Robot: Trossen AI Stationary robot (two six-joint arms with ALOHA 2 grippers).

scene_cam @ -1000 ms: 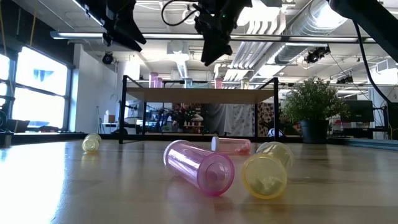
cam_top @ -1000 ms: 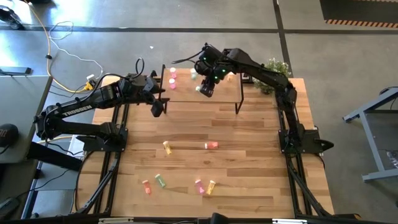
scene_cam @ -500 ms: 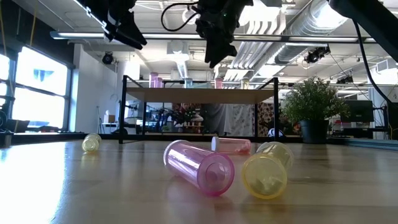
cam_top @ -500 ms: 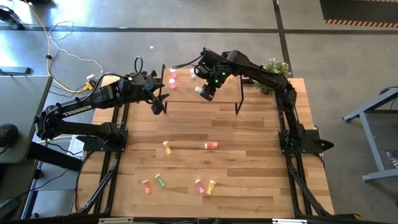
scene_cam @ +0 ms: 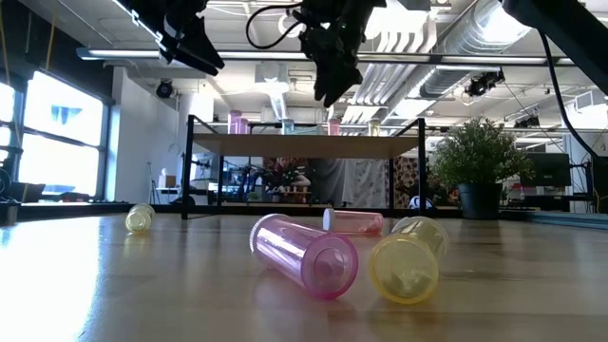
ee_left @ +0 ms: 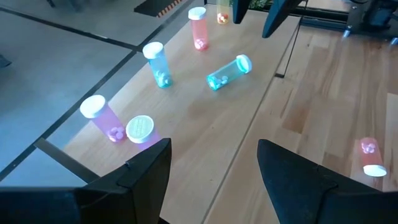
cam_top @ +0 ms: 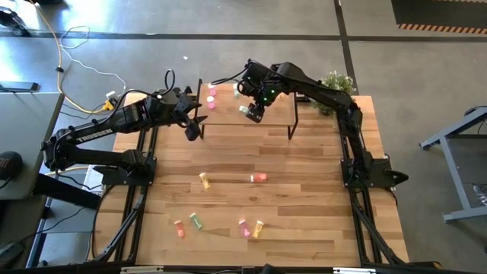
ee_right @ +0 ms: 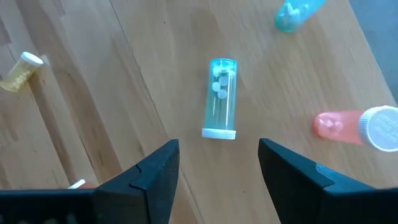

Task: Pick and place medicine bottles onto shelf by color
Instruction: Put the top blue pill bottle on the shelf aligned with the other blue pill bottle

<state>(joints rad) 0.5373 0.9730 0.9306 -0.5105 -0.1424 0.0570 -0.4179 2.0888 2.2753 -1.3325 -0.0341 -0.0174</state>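
Green bottle lies on shelf; right gripper spread above.

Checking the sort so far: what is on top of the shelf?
On the shelf: two pink bottles, a red one and a teal one standing, another teal bottle lying. At its far end stands a yellow bottle.

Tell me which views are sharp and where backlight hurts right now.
Low view: bright windows and ceiling lights silhouette both end effectors; the near pink bottle and yellow bottle are soft. Right wrist view: the lying bottle is crisp, evenly lit. High view: even light, bottles tiny.
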